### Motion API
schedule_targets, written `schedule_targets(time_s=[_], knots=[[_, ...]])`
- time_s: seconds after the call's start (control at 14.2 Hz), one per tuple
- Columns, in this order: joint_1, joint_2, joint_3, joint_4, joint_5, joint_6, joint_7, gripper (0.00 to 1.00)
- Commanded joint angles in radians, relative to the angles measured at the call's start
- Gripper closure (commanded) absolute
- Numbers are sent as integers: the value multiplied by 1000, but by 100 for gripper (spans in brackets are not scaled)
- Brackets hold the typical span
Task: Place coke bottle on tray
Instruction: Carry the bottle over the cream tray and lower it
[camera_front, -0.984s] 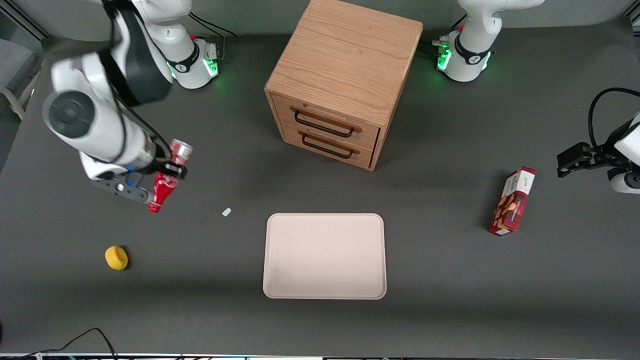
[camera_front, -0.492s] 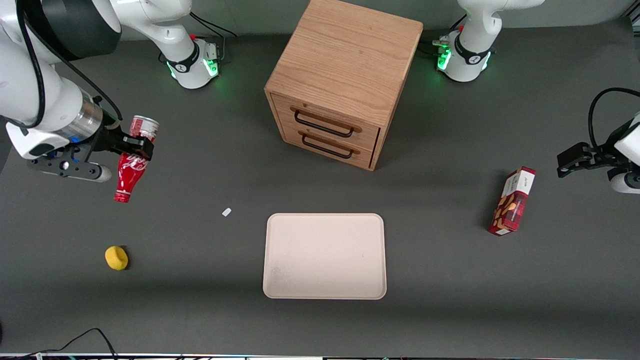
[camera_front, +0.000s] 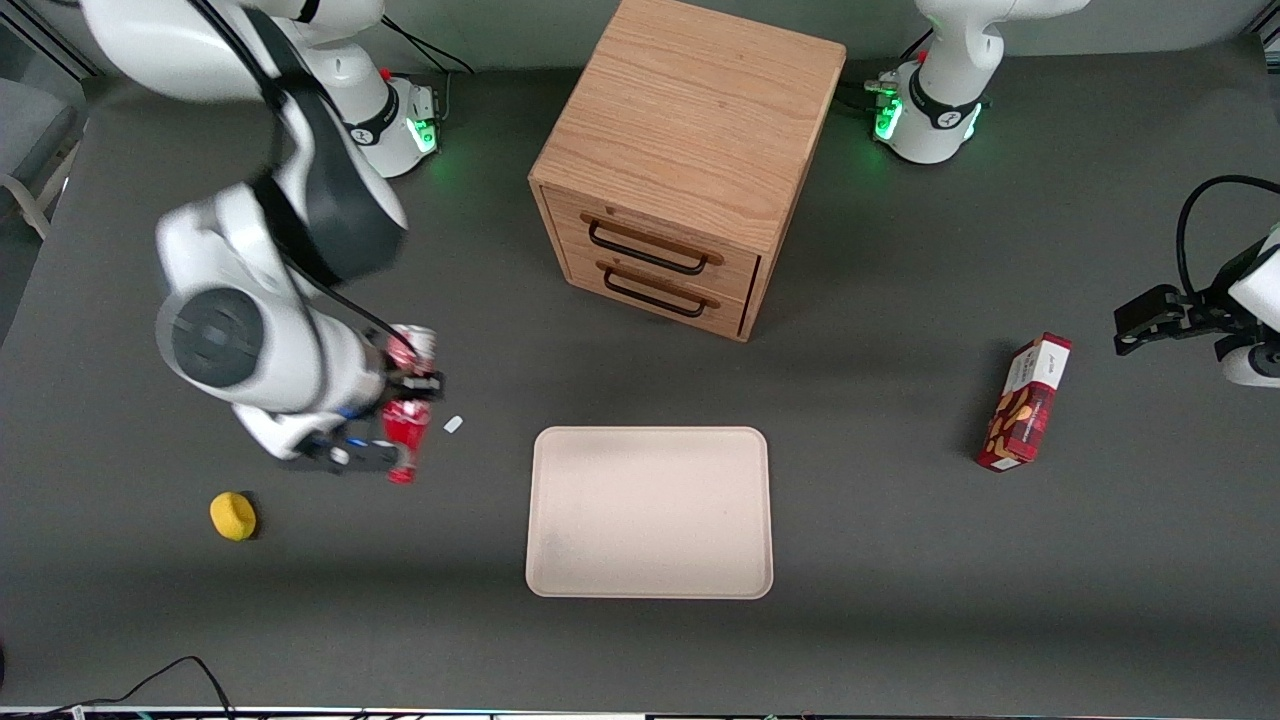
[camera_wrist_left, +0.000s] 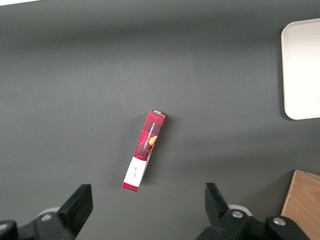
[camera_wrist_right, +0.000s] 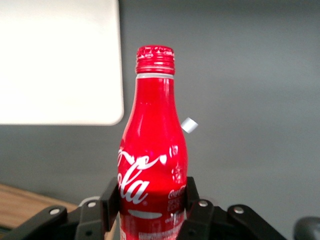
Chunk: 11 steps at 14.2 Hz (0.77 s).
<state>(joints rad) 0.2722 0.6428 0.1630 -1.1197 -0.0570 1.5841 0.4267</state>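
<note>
My right gripper (camera_front: 412, 388) is shut on the red coke bottle (camera_front: 405, 425) and holds it above the table, toward the working arm's end, beside the tray. The bottle lies tilted with its silvery base away from the front camera and its red cap toward it. In the right wrist view the black fingers (camera_wrist_right: 111, 197) press both sides of the bottle (camera_wrist_right: 152, 150) at its lower body. The beige tray (camera_front: 650, 511) lies flat near the table's middle, in front of the drawer cabinet; one corner of it shows in the right wrist view (camera_wrist_right: 60, 60).
A wooden two-drawer cabinet (camera_front: 685, 160) stands farther from the front camera than the tray. A small white scrap (camera_front: 453, 424) lies by the bottle. A yellow object (camera_front: 233, 516) lies toward the working arm's end. A red snack box (camera_front: 1025, 402) lies toward the parked arm's end.
My gripper swung away from the tray with the bottle, then came back toward it and nearer the front camera, now closer to the tray than a second ago. The bottle stays gripped.
</note>
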Motion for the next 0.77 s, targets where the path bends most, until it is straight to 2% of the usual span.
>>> schedule_targets(time_s=[0.0,0.28,0.42,0.7], knots=[[50,156,-16,143,2,92,1,100],[146,282,-79,143,-23,265,4,100],[154,333,-83,143,-23,358,6,100],[154,385,-100,141,-23,447,46,100]])
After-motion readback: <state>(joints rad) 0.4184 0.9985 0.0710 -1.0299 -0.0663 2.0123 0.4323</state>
